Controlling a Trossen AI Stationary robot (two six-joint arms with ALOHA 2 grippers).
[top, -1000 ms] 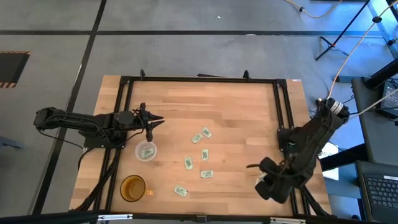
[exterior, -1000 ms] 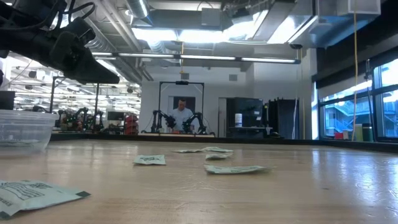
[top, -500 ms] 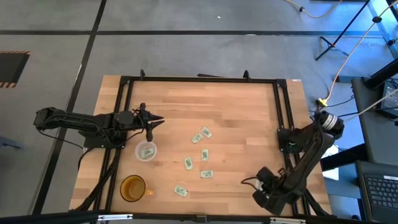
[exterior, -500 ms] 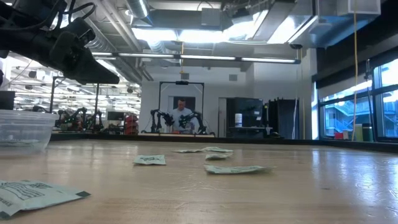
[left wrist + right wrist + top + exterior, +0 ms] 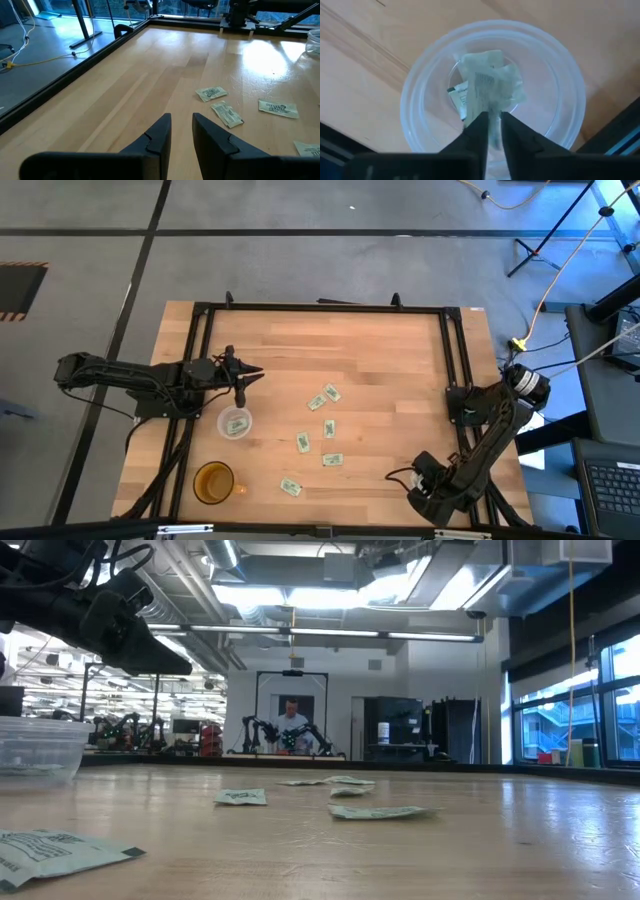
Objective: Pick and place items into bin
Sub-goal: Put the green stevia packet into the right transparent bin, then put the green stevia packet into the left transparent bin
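Where the right arm bends low at the desk's right side, right claw (image 5: 433,482): clenched almost fully, its two fingers (image 5: 479,131) leaving only a sliver between them.
Grasp: that sliver is filled by a held packet (image 5: 490,80), pale and crumpled, which sticks out past the fingertips.
Below the right claw: a clear cup (image 5: 555,75), seen straight down. The held packet hangs over its mouth, and another packet (image 5: 460,97) lies inside.
Left claw (image 5: 255,376): raised over the left part of the desk (image 5: 380,350) and pointing across it. Its fingers (image 5: 160,135) are parted by a narrow gap, with nothing between them and nothing touching them.
Loose packets (image 5: 328,429): six lie flat on the wood in a scatter around the middle, well apart from both claws.
Second clear cup (image 5: 235,423): stands just beside the left claw, with something pale in its bottom.
Amber cup (image 5: 213,481): near the front left, close to the last packet of the scatter.
Right wrist view only: the clear cup and the grasp. From above, the right arm covers that spot.
Left wrist view: the gap between the left fingers, with four of the packets ahead.
Low view: the left arm (image 5: 100,610) hanging high above the second clear cup (image 5: 35,750), and a person (image 5: 292,723) far off in the room.
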